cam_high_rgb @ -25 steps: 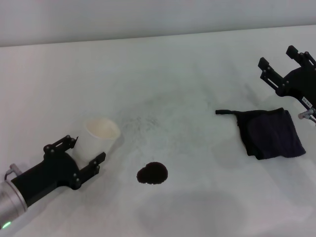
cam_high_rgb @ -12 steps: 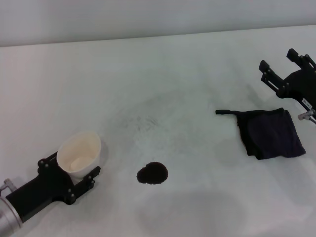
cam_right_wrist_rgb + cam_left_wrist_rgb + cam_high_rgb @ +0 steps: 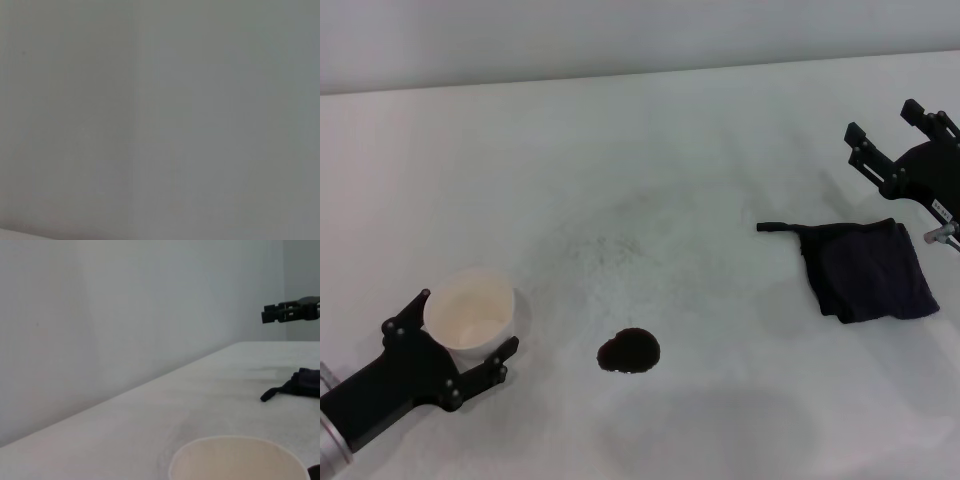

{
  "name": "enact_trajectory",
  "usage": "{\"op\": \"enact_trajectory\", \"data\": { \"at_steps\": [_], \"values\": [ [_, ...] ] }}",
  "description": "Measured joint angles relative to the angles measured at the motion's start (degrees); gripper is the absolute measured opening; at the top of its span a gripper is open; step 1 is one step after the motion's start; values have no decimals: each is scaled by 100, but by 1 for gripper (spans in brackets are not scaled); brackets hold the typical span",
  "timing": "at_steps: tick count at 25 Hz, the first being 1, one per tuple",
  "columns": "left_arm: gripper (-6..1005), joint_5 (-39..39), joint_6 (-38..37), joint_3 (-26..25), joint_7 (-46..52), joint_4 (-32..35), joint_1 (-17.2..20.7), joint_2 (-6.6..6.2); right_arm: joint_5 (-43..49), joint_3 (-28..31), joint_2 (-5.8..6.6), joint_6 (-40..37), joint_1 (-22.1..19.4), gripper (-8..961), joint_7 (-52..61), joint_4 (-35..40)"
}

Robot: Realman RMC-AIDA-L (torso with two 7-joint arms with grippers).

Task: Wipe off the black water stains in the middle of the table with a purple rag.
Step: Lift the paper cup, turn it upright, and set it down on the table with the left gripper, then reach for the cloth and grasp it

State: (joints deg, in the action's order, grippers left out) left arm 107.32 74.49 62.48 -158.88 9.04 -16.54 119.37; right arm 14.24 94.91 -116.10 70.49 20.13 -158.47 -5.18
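The black water stain point(image 3: 628, 351) is a small glossy blot on the white table point(image 3: 650, 170), front of centre. The purple rag point(image 3: 868, 268) lies folded at the right, its cord tail pointing left; it also shows in the left wrist view point(image 3: 300, 384). My right gripper point(image 3: 883, 118) hovers open and empty just behind the rag, and shows far off in the left wrist view point(image 3: 270, 314). My left gripper point(image 3: 465, 328) is at the front left, opening around a white paper cup point(image 3: 470, 310), well left of the stain. The right wrist view shows only grey wall.
The cup's rim fills the bottom of the left wrist view point(image 3: 240, 457). Faint grey smudges point(image 3: 610, 245) mark the table's middle. A grey wall runs behind the table's far edge.
My left gripper has drawn back towards the front left, taking the cup with it, away from the stain. The right gripper, rag and stain have not moved.
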Motion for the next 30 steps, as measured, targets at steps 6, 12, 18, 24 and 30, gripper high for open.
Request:
{"op": "enact_trajectory", "data": {
  "at_steps": [6,12,18,24,30],
  "values": [
    [883,5,-103,-4,-12,-27,40,-2,0,0,4,6,0,816,0,0],
    [881,236,-6,-15,-15,21,332,-18,0,-62,15,55,-15,816,-2,-7],
    [879,585,277,-17,-151,40,671,-45,0,-108,35,117,-50,815,215,-49],
    [877,796,385,-17,-127,-38,875,-18,-5,-121,79,129,-52,813,697,-119],
    [876,1384,377,-17,-150,-99,1005,-3,-1,-138,110,210,-58,812,1543,-310]
  ]
}}
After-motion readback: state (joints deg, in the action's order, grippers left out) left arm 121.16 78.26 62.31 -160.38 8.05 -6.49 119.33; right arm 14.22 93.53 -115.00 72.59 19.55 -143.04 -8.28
